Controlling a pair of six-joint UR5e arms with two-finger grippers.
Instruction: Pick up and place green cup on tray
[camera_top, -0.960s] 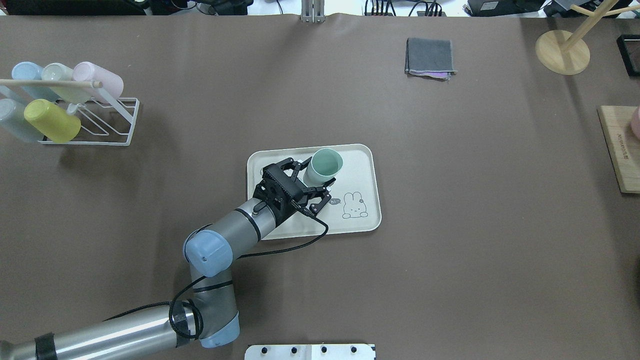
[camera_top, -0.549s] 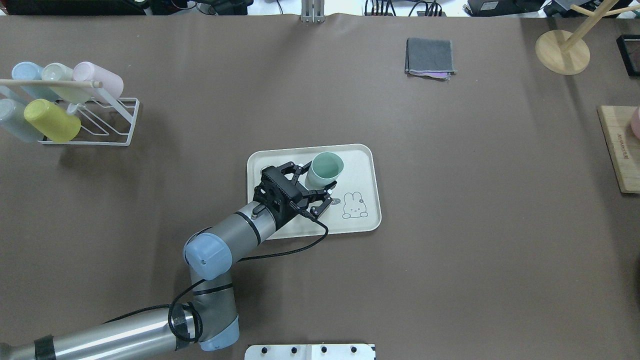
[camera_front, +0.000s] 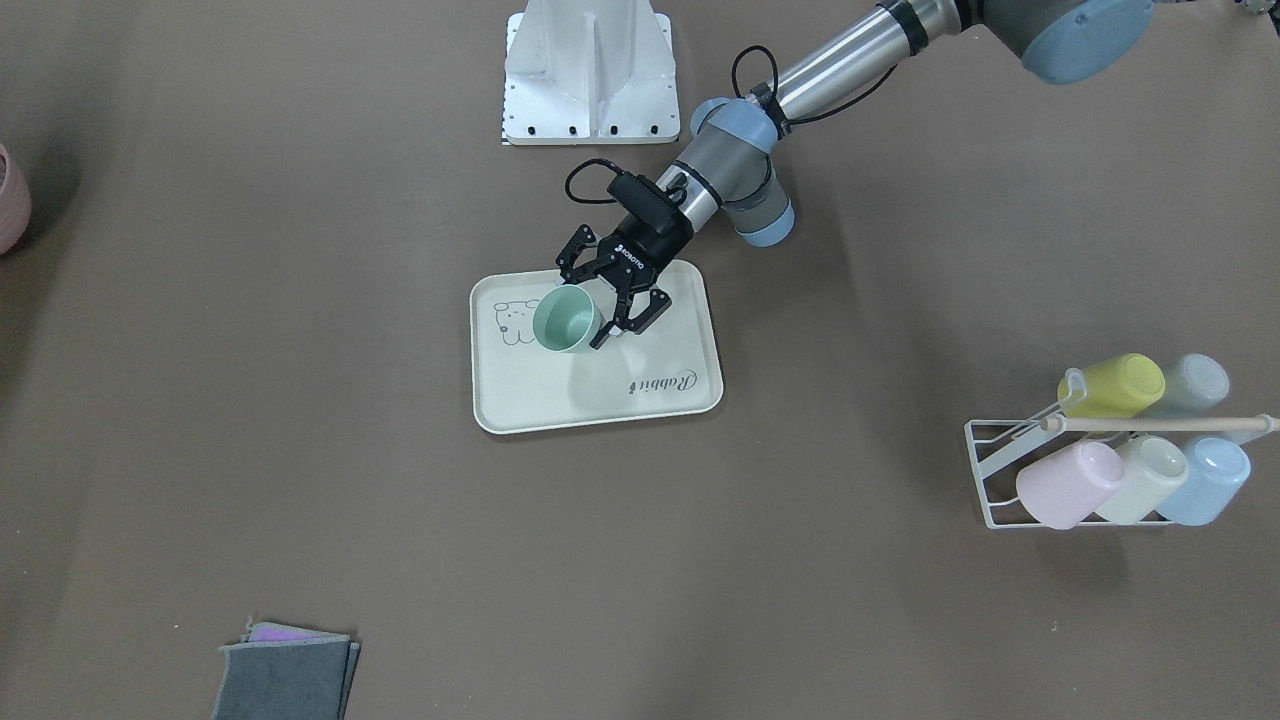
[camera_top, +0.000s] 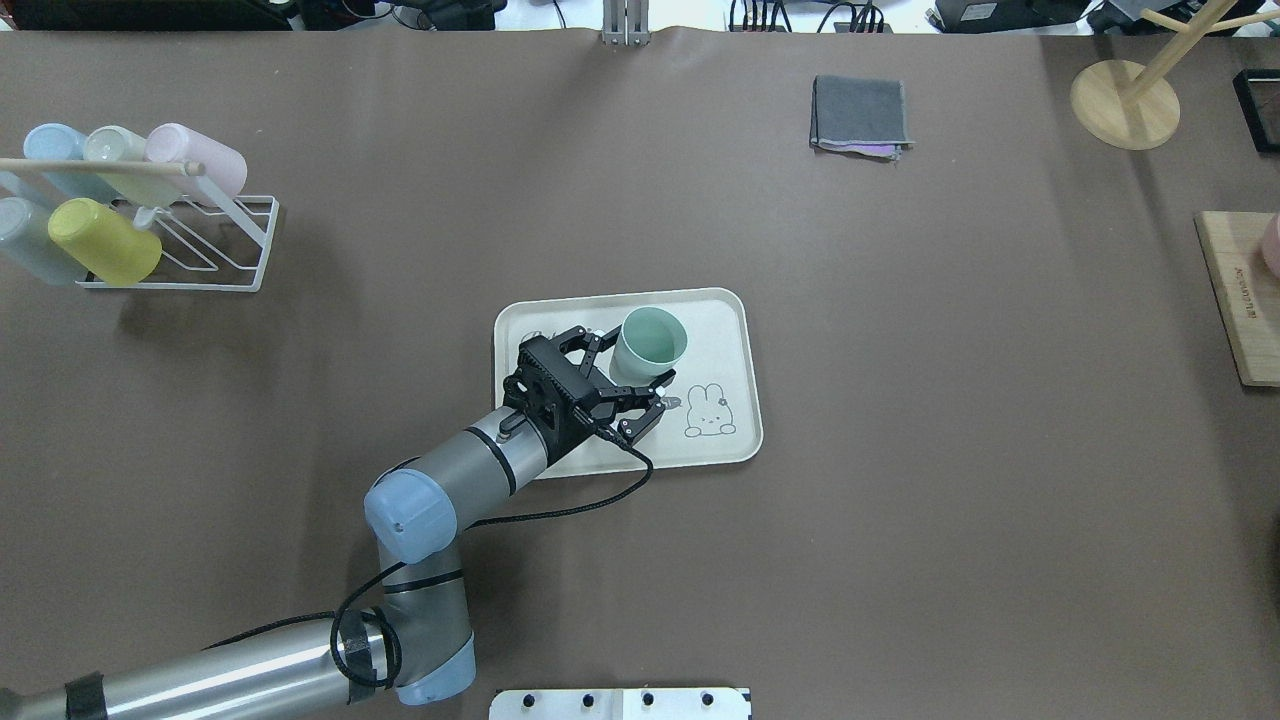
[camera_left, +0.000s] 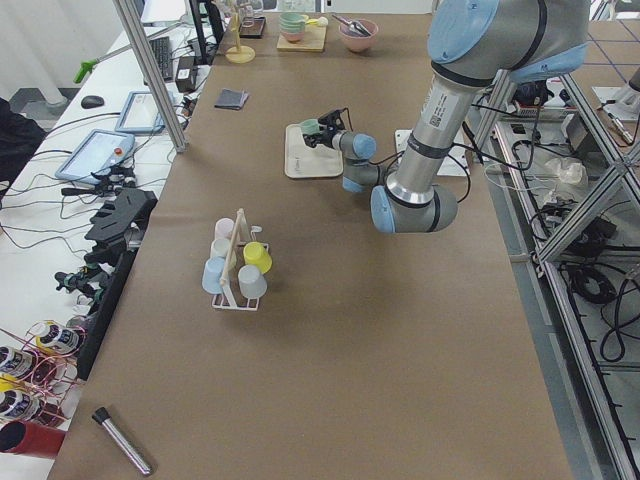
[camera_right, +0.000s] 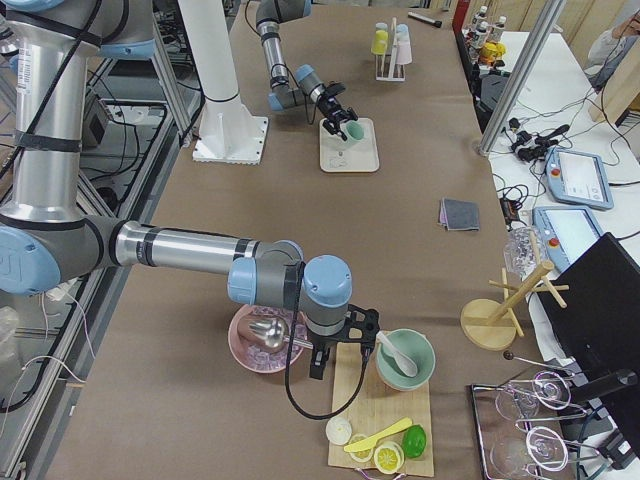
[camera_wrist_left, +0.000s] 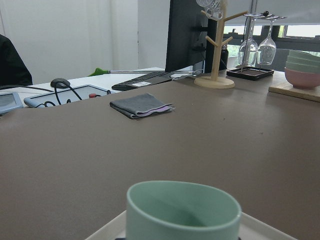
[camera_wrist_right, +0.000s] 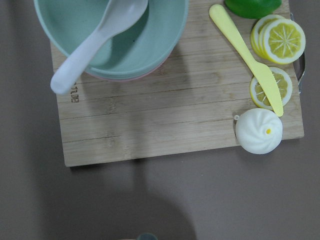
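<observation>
Reaching in over the tray's (camera_top: 718, 345) near-left corner, the left tool (camera_top: 628, 360) has its fingers spread wide with the cup still between them. One fingertip sits at the cup's (camera_top: 652, 338) left side and the other at its near-right side. From overhead I cannot tell whether either pad touches the wall.

The cup is tilted over the tray, its mouth leaning away from the tool. It is in the tray's far half, about midway along the far rim and clear of the rim itself. The rabbit drawing (camera_top: 710, 412) lies toward the tray's near-right corner, beside the cup and uncovered.

In the left wrist view the cup fills the bottom centre, so it lies straight ahead of the tool, in line with the wrist.

I judge the placing itself not yet done: the cup must be set upright and released before the retreat. That move turns on this line: pulling back along the tool's own axis, toward the tray's near-left corner, keeps both fingers off the cup. A sideways swing would likely tip such a light tumbler.

Well left of the tray, a wire rack (camera_top: 200, 250) holds other pastel cups. Far right of the tray, the right tool (camera_right: 340, 352) hangs over a wooden board (camera_wrist_right: 165, 125). Its fingers are wide open and hold nothing. The left arm is plainly the nearer one.
</observation>
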